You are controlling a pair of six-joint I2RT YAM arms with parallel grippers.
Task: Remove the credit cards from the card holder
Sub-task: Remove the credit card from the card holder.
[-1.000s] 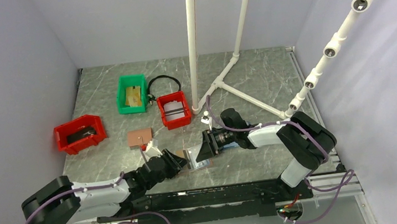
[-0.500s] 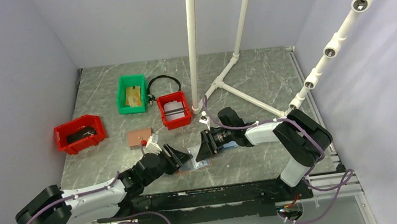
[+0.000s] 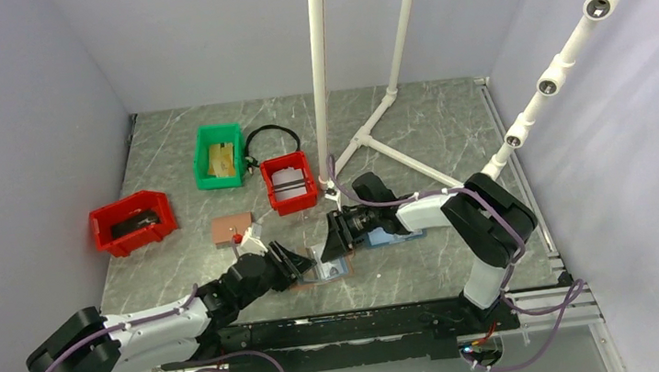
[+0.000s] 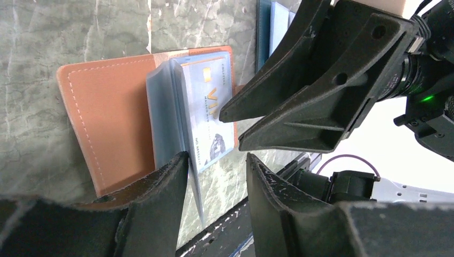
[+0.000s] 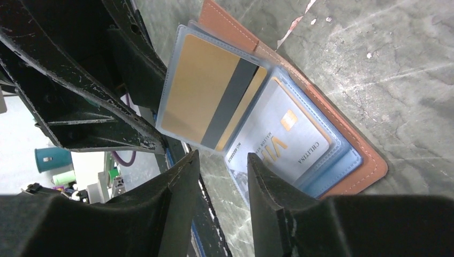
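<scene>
The brown card holder (image 3: 310,279) lies open on the table, its light blue inside up (image 4: 107,118) (image 5: 353,160). A pale credit card (image 4: 211,107) (image 5: 284,139) sits in its right pocket. Above it a clear sleeve stands raised, holding a gold card (image 5: 209,91) with a dark stripe. My left gripper (image 3: 301,261) (image 4: 217,158) is open at the holder's near edge, and the sleeve's edge rests against its left finger. From the other side my right gripper (image 3: 327,242) (image 5: 223,155) faces it, open, its tips just below the sleeve's corner and gripping nothing.
An all-blue bifold (image 3: 396,234) lies under the right arm. A brown flat piece (image 3: 230,227) sits left of the holder. Two red bins (image 3: 132,221) (image 3: 289,181), a green bin (image 3: 218,156), a black cable (image 3: 270,137) and a white pipe frame (image 3: 391,106) stand farther back.
The left gripper stayed at the holder's near edge and stands wider than a second ago. The right gripper shifted left toward it and its jaws narrowed.
</scene>
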